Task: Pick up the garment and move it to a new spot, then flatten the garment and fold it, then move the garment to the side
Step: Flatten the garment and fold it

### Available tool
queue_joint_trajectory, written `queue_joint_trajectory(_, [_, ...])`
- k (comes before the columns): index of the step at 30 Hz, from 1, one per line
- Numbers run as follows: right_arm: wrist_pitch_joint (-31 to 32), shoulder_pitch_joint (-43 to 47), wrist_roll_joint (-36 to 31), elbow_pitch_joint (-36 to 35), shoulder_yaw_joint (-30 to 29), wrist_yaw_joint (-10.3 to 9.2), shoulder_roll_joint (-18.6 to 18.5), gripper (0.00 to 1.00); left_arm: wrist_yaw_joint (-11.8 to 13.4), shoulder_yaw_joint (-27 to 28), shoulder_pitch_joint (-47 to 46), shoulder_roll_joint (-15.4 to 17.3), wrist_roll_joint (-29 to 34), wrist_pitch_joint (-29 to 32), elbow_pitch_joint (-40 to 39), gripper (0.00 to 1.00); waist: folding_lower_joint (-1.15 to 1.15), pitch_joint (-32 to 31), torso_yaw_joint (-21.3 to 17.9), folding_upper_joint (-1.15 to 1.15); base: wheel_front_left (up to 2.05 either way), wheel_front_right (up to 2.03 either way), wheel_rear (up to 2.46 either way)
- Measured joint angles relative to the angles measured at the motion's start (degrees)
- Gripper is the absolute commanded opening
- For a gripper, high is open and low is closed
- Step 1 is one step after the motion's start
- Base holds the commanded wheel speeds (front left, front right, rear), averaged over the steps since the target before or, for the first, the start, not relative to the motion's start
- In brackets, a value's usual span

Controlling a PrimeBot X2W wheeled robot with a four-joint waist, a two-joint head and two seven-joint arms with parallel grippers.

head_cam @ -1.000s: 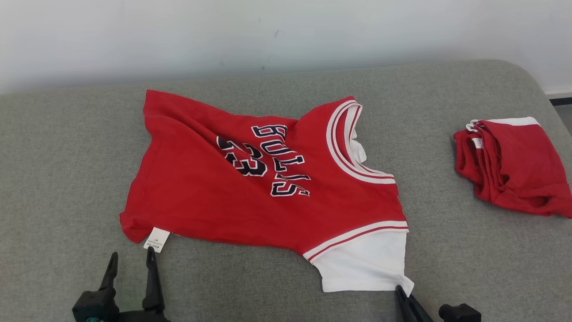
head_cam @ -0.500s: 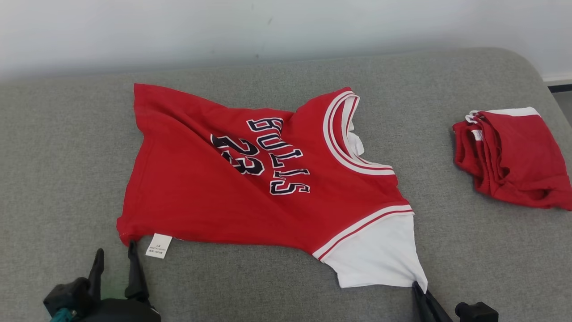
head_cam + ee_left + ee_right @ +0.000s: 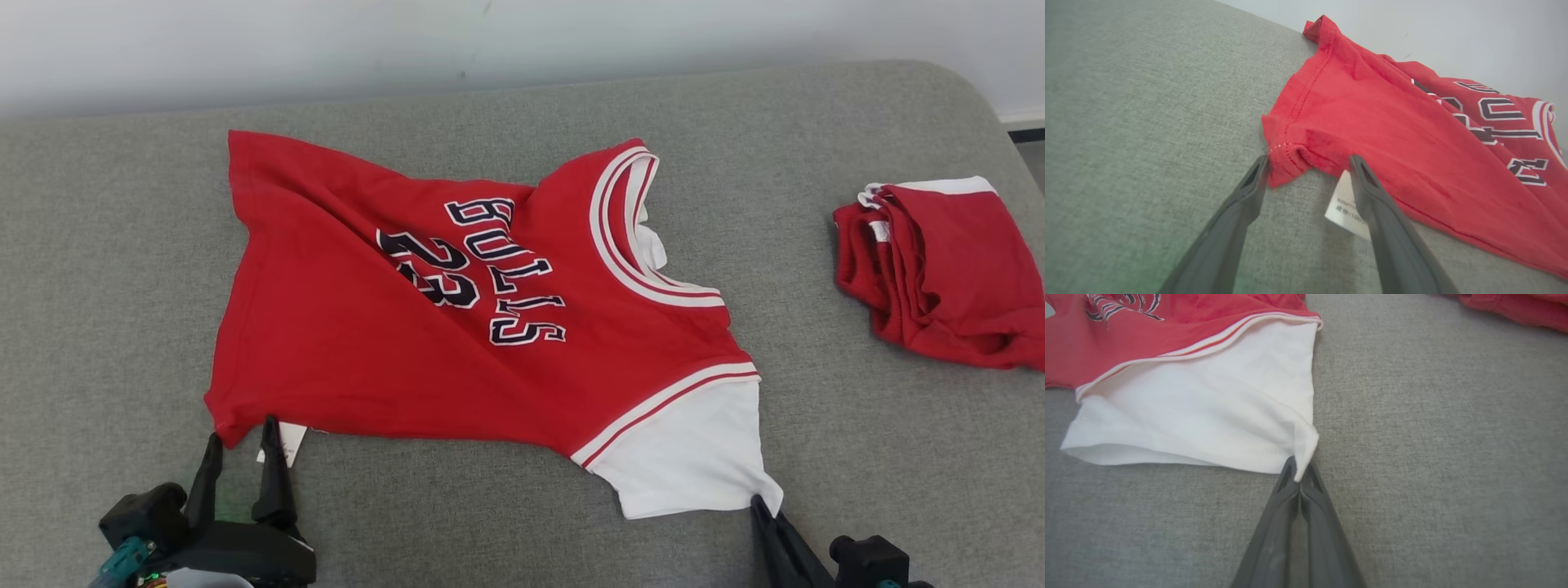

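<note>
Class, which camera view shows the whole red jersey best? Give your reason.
The head view: the jersey lies whole there. The left wrist view gives its hem corner and some lettering; the right wrist view, its white sleeve.

Indoor room, grey upholstered cushion [image 3: 122,245], white wall [image 3: 326,49]

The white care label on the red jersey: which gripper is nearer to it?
Left. The left gripper is open at the label, one finger crossing it. The right gripper pinches the corner of the white sleeve, far across the jersey.
</note>
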Motion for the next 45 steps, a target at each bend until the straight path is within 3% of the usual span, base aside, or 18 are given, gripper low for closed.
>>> queue_joint_trajectory(20, [-0.14,-1.01,-0.24,-0.75,0.93,0.0,0.13,0.0,-0.01,-1.74,-1.37,1.88,-5.77,0.0,-0.6,1.0,0.0,1.78,0.16,0.0,0.0,0.0,0.0])
queue_joint_trajectory(21, [-0.14,-1.05,-0.23,-0.76,0.97,0.0,0.13,0.0,-0.01,-1.77,-1.37,1.91,-5.88,0.0,-0.81,0.98,0.0,1.84,0.16,0.0,0.0,0.0,0.0])
queue_joint_trajectory(22, [-0.15,-1.09,-0.23,-0.79,0.96,0.0,0.12,0.0,-0.01,-1.92,-1.37,1.92,-6.01,0.0,-0.98,0.83,0.0,1.88,0.15,0.0,0.0,0.0,0.0])
queue_joint_trajectory(23, [-0.15,-1.12,-0.23,-0.8,0.97,0.0,0.13,0.0,-0.01,-2.13,-1.36,1.92,-6.13,0.0,-1.15,0.52,0.0,1.95,0.15,0.0,0.0,0.0,0.0])
queue_joint_trajectory(24, [-0.15,-1.14,-0.23,-0.81,0.98,0.0,0.13,0.0,-0.01,-2.42,-1.35,2.0,-6.28,0.0,-1.23,0.37,0.0,1.99,0.16,0.0,0.0,0.0,0.0])
queue_joint_trajectory(26, [-0.15,-1.19,-0.23,-0.82,0.93,0.0,0.13,0.0,-0.01,-2.82,-1.32,2.16,-6.76,0.0,-1.44,0.18,0.0,2.04,0.21,0.0,0.0,0.0,0.0])
queue_joint_trajectory(27, [-0.15,-1.22,-0.23,-0.83,0.94,0.0,0.14,0.0,-0.01,-2.94,-1.32,2.3,-7.21,0.0,-1.49,0.18,0.0,2.06,0.24,0.0,0.0,0.0,0.0])
queue_joint_trajectory(28, [-0.15,-1.25,-0.23,-0.85,0.91,0.0,0.14,0.0,-0.01,-2.98,-1.32,2.41,-7.46,0.0,-1.62,0.02,0.0,2.06,0.26,0.0,0.0,0.0,0.0])
queue_joint_trajectory(37, [0.07,-1.77,1.15,-3.45,-1.15,0.0,0.82,0.0,-0.1,-1.54,-0.25,2.42,-5.16,0.0,-7.23,0.0,0.0,1.2,0.5,0.0,0.0,0.0,0.0])
queue_joint_trajectory(41, [0.09,-3.81,5.39,-10.88,-5.33,0.0,1.97,0.0,-0.1,-2.49,1.7,3.31,-3.49,0.01,-11.6,0.0,0.0,-0.58,0.5,0.0,0.0,0.0,0.0])
queue_joint_trajectory(45, [0.09,-9.9,9.55,-20.54,-8.4,0.0,1.19,0.0,-0.11,-5.97,1.31,7.78,-1.52,0.01,-17.01,0.0,0.0,-3.18,0.44,0.0,0.0,0.0,0.0])
